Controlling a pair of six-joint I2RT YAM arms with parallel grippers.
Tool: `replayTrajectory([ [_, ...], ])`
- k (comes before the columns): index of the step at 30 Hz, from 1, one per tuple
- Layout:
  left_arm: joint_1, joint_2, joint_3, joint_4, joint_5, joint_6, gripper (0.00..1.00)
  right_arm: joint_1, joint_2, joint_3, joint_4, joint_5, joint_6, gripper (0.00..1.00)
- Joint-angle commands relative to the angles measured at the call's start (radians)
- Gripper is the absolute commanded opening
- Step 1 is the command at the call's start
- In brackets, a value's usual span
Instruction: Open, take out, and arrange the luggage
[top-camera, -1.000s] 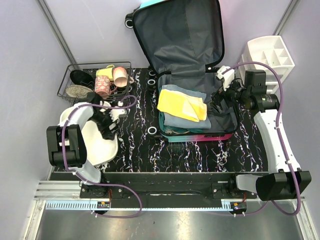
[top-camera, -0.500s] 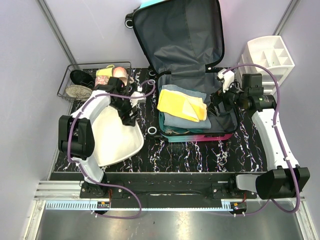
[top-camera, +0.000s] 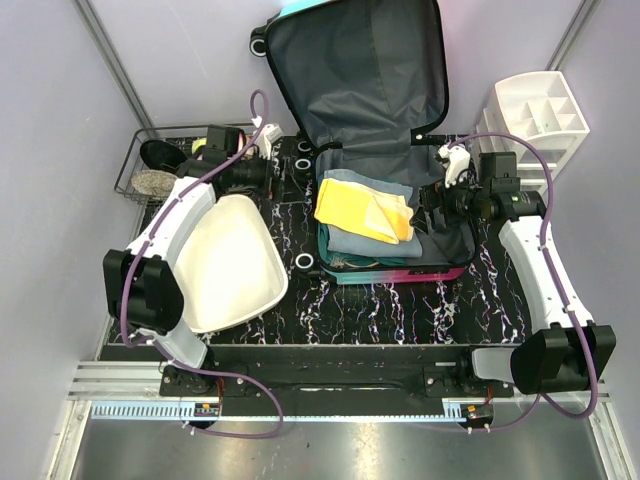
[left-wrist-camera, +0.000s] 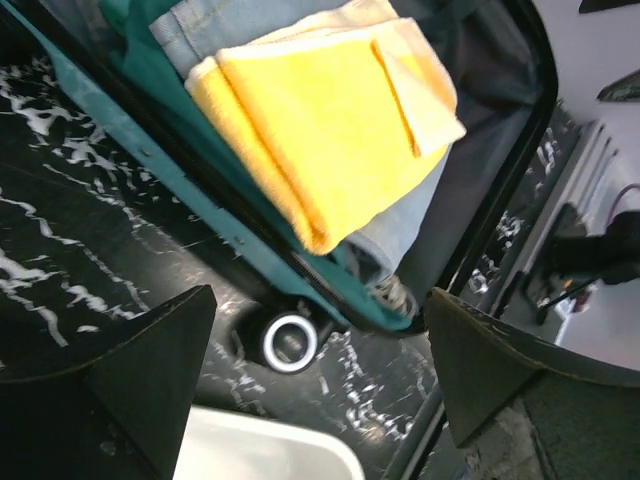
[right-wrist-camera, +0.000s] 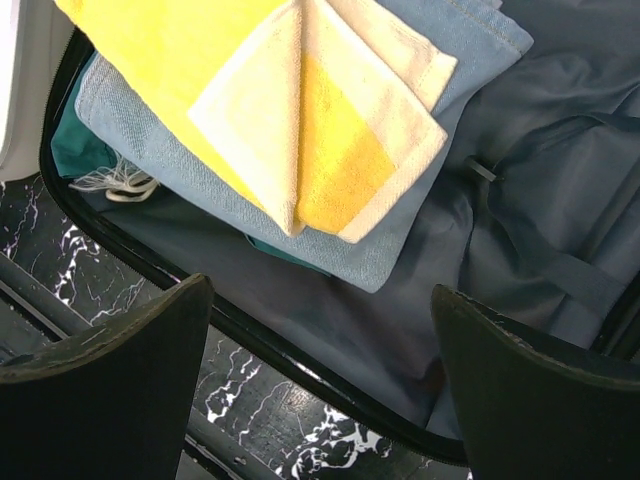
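Observation:
The luggage (top-camera: 360, 70) lies open, its dark grey lined lid leaning up at the back. In its base a folded yellow towel (top-camera: 362, 210) lies on blue-grey denim and teal cloth. My left gripper (top-camera: 288, 171) hangs open just left of the case with nothing between its fingers. In the left wrist view the towel (left-wrist-camera: 320, 120) and the teal rim (left-wrist-camera: 200, 200) lie ahead, with a black wheel (left-wrist-camera: 290, 340) below. My right gripper (top-camera: 431, 206) hangs open over the case's right side. In the right wrist view it hovers empty above the lining (right-wrist-camera: 540, 200), beside the towel (right-wrist-camera: 290, 110).
A white tub (top-camera: 225, 262) lies on the black marbled table, left of the case. A wire basket (top-camera: 135, 165) with cups and dishes stands at the far left. A white drawer organizer (top-camera: 535, 112) stands at the back right. The tub's corner (left-wrist-camera: 270, 450) shows beneath the left gripper.
My left arm has swung from over the white tub back and right to the suitcase's left side. The right arm has shifted only slightly.

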Motion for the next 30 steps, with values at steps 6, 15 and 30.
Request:
replayTrajectory([
  [6,-0.105,0.082,-0.027,0.209,-0.144,-0.368,0.84,-0.002,-0.026,-0.007,0.031,0.051,0.055,1.0],
  [15,-0.174,0.176,-0.029,0.225,-0.21,-0.394,0.78,-0.005,-0.032,-0.011,0.028,0.063,0.041,1.0],
  [30,-0.213,0.184,0.043,0.261,-0.215,-0.32,0.25,-0.005,-0.04,-0.013,0.022,0.074,0.03,1.0],
])
